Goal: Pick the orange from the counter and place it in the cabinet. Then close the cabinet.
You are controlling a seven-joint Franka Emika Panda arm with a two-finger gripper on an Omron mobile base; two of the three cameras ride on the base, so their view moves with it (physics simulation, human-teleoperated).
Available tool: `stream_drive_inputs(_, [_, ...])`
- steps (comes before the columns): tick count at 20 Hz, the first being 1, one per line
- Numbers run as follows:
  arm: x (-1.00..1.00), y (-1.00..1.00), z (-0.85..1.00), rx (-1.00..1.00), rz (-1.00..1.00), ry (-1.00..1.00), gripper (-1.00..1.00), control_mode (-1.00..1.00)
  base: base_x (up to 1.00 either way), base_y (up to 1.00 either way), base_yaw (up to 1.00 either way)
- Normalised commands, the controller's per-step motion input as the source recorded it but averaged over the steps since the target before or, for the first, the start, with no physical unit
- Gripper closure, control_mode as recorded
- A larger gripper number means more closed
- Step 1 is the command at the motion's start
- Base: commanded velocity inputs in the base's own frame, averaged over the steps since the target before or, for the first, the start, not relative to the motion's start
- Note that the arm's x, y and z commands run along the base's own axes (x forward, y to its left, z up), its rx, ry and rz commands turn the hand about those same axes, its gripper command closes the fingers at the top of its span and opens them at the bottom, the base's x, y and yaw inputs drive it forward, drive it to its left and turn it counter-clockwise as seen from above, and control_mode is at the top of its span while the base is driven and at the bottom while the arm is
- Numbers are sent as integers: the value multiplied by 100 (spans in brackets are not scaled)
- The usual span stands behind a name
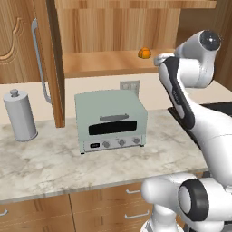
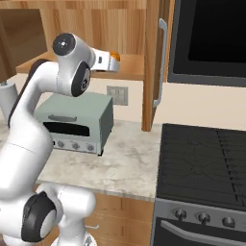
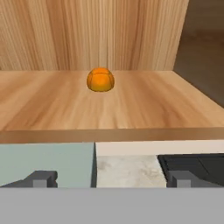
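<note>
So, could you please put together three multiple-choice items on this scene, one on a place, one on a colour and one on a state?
1. Where does the orange lie?
A. on the counter
B. on the shelf inside the cabinet
C. on top of the toaster oven

2. What colour is the toaster oven?
A. pale green
B. red
C. black

3. How do the cabinet doors stand?
A. both shut
B. both open
C. taken off

Answers:
1 B, since the hand view shows the orange resting on the wooden shelf, beyond the fingers.
2 A, as its top and front are pale green in both base views.
3 B, because the left door and the right door both stand swung out, leaving the shelf in plain sight.
</note>
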Motion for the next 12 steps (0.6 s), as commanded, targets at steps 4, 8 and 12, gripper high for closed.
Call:
stream_drive_inputs(4, [-100, 0, 7, 0, 0, 0, -100, -100, 0, 0, 0])
stream_drive_inputs(8, [-100, -19, 5, 0, -2, -1, -100, -100, 0, 0, 0])
stream_drive_inputs(12, [-100, -36, 20, 7, -12, -2, -100, -100, 0, 0, 0])
